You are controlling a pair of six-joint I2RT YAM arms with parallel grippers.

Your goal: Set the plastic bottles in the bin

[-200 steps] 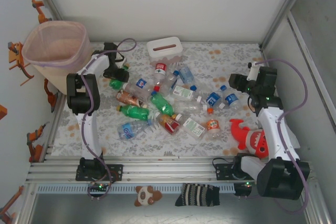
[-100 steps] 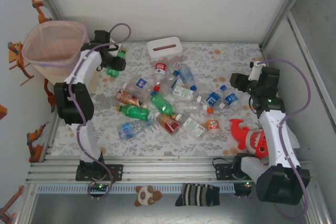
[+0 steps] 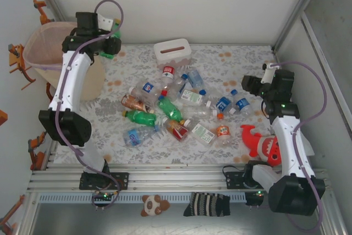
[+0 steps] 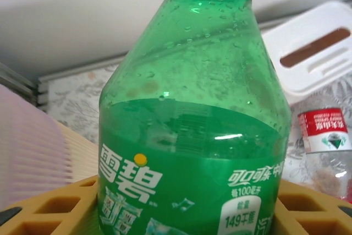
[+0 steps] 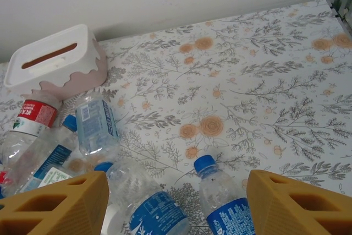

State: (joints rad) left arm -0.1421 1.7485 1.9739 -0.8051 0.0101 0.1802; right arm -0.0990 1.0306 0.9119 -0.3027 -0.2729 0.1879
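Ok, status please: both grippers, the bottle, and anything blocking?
Left gripper shut on green bottle, high beside bin rim, not yet in. Right gripper open above blue-capped bottles. Nothing seen blocking bin mouth.

My left end effector (image 3: 104, 41) grips one bottle (image 4: 192, 136) at the far left, just right of the bin (image 3: 52, 48), which stands at the counter's (image 3: 236, 59) far-left corner. The slotted box (image 3: 172, 50) sits far centre, and the heap of bottles (image 3: 176, 108) spreads near of it. My right end effector (image 3: 252, 86), jaws apart, hangs at the heap's right edge. The plush toy (image 3: 264, 146) lies near right.
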